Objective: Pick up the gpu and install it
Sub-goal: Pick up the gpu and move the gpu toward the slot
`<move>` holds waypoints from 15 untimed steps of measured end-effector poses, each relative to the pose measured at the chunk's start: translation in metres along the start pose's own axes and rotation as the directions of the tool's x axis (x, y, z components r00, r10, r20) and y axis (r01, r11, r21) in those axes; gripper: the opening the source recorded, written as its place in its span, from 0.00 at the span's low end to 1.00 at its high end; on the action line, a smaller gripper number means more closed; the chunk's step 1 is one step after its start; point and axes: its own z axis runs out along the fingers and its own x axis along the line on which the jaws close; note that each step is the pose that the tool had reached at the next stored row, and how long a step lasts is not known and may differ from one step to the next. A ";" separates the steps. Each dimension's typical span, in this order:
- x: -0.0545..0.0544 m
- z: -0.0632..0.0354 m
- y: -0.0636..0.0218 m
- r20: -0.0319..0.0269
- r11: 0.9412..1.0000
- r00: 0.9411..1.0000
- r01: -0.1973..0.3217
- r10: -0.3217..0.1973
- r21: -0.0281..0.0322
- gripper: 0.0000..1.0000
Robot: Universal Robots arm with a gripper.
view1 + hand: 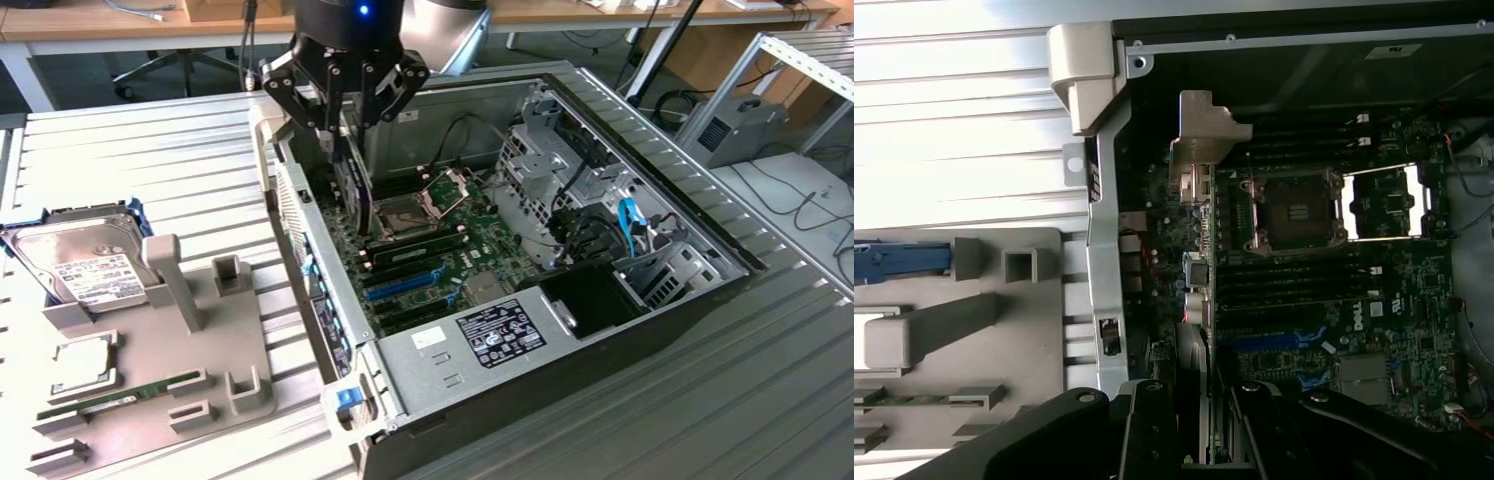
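The gpu (351,190) hangs edge-on from my gripper (344,125), a thin black card held upright over the far-left part of the open computer case (694,225). My gripper is shut on its upper edge. In the wrist view the gpu (1196,270) appears as a narrow strip with its silvery bracket (1206,135) at the far end, close to the case's rear wall. My gripper (1204,440) clamps it from both sides. The card's lower edge is above the motherboard (447,250), left of the CPU socket (400,215). The blue slots (400,287) lie nearer the camera.
A grey parts holder (174,340) sits on the ribbed metal table at the exterior view's left, carrying a silver hard drive (83,268), a CPU (83,365) and a green RAM stick (120,396). Cables and drive cages (574,200) fill the case's right side.
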 end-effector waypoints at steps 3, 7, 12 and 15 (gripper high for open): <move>0.000 0.0005 0.0000 0.000 1.000 1.000 0.000 0.000 0.000 0.26; -0.001 0.0010 0.0000 0.000 1.000 1.000 0.000 0.000 0.000 0.26; -0.002 0.0018 0.0000 0.000 1.000 1.000 0.000 0.000 0.000 0.26; -0.002 0.0023 0.0000 0.000 1.000 1.000 0.000 0.000 0.000 0.26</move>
